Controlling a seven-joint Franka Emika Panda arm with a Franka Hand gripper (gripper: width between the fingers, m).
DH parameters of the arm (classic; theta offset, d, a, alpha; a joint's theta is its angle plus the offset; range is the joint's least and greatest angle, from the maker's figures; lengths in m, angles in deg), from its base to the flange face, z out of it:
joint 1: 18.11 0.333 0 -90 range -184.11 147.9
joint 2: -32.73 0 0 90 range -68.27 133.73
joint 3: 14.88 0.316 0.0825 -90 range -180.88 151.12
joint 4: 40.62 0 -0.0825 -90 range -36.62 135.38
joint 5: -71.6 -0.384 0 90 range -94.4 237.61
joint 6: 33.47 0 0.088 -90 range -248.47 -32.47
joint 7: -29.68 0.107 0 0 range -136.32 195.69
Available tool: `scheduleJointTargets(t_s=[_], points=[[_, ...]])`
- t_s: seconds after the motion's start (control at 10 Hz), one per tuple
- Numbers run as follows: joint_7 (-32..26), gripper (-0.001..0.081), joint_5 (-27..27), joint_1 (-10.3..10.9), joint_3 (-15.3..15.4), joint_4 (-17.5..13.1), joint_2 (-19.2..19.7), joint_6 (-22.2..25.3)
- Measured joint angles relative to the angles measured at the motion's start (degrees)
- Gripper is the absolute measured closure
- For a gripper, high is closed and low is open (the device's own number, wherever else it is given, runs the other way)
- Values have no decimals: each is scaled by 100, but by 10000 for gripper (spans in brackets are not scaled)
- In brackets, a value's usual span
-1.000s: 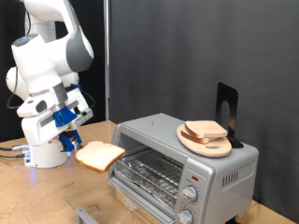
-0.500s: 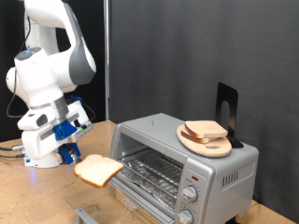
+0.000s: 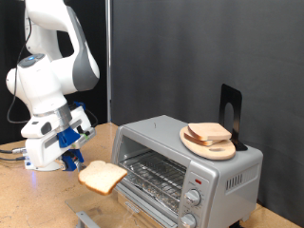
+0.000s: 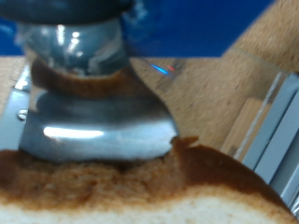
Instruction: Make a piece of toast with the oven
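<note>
oven door (image 3: 142, 201): open, folded down flat at the exterior view's bottom, glass pane facing up, its near edge cut off by the frame.
oven (image 3: 190, 163): small silver box on the wooden table (image 3: 28, 204), cavity open toward the exterior view's left, wire rack (image 3: 157, 174) visible inside with nothing on it.
knobs (image 3: 193, 198): two on the front panel at the oven's right, small red light just above them.
piece of toast (image 3: 101, 175): pale slice with brown crust, in the air just left of the open door, tilted, above the table and outside the cavity; the crust edge away from the oven is at the utensil in the gripper.
gripper (image 3: 76, 158): blue and white hand, low over the table, left of the oven; fingers closed on a metal utensil that holds the toast. Wrist view shows the utensil's metal end against the brown crust of the slice (image 4: 140, 191), so the toast is held by the utensil.
robot arm (image 3: 52, 71): white, bulky, standing at the exterior view's left, base on the table.
wooden plate (image 3: 208, 144): round, sits on the oven's top toward its right end.
spare slices (image 3: 208, 133): a couple of bread slices stacked on the plate.
black stand (image 3: 231, 114): upright dark piece on the oven top just behind the plate.
backdrop (image 3: 190, 57): dark curtain behind everything.
</note>
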Motion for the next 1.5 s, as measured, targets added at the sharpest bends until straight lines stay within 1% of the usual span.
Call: scheduleJointTargets(t_s=[0.1, 0.3, 0.5, 0.6, 0.7, 0.8, 1.0, 1.2, 1.5], points=[[-268, 415, 90, 0, -1, -67, 29, 152], [-914, 415, 111, 1, -3, -274, 187, 217], [-1704, 415, 260, -4, -49, -566, 367, 521], [-1920, 415, 351, -5, -56, -710, 517, 627], [-1903, 415, 312, -5, -56, -691, 517, 610], [-2143, 415, 281, -1, -52, -671, 517, 588], [-2728, 415, 267, 7, -14, -681, 557, 320], [-3053, 415, 524, 16, 79, -809, 681, 143], [-3152, 415, 851, 23, 265, -1099, 949, 121]])
